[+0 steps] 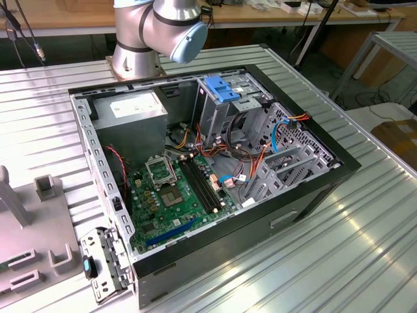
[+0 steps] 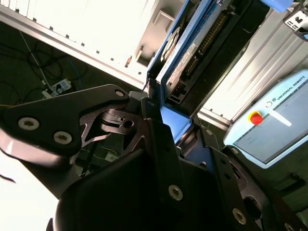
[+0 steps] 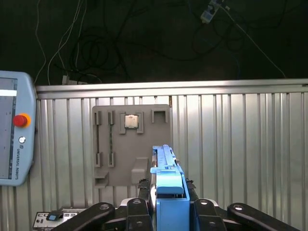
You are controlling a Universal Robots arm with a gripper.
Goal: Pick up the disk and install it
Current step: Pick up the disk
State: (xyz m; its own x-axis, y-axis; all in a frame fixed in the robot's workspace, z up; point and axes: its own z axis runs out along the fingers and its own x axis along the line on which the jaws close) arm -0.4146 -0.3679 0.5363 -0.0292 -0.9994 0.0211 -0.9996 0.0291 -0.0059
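Disk [image 3: 166, 163] clamped edge-on in the pincer [image 3: 168, 188], which grips its blue frame, with the surface [image 3: 240, 144] well below. I'd call pickup done; install into the computer case [image 1: 313, 189] not yet done.

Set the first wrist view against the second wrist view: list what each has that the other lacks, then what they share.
First wrist view, not the second: a grey plate on the table, with a chip set in it. Second wrist view, not the first: the disk seen from its face, with its label and a row of pins. Both: the disk in its blue frame, held between the fingers of the gripper, the ribbed table, and the pendant with its red button.
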